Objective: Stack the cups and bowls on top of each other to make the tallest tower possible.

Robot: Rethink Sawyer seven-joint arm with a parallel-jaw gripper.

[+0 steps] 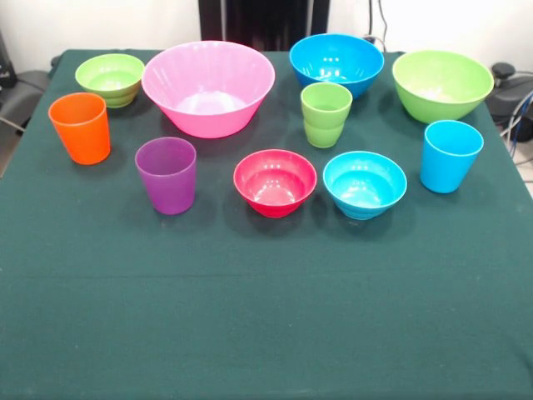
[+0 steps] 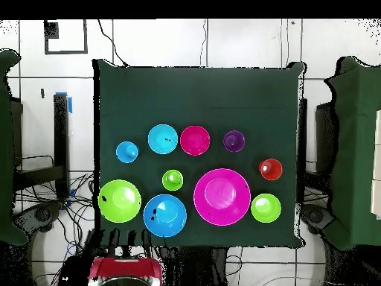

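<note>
All pieces stand apart and upright on the green table; nothing is stacked. The large pink bowl (image 1: 208, 87) (image 2: 222, 196) is at the far middle, with a medium blue bowl (image 1: 336, 62), a medium green bowl (image 1: 442, 83) and a small green bowl (image 1: 110, 79) beside it in the far row. Nearer stand the orange cup (image 1: 80, 127), purple cup (image 1: 166, 175), small red bowl (image 1: 275, 182), small light blue bowl (image 1: 365, 183), light blue cup (image 1: 450, 156) and light green cup (image 1: 326, 114). The gripper shows only in the overhead view.
The robot's red base (image 2: 125, 269) sits beyond the table's edge by the medium blue and green bowls, and its dark pedestal (image 1: 258, 21) shows at the top. Bare green cloth (image 1: 266, 317) fills the near half. Cables lie on the floor beside the table.
</note>
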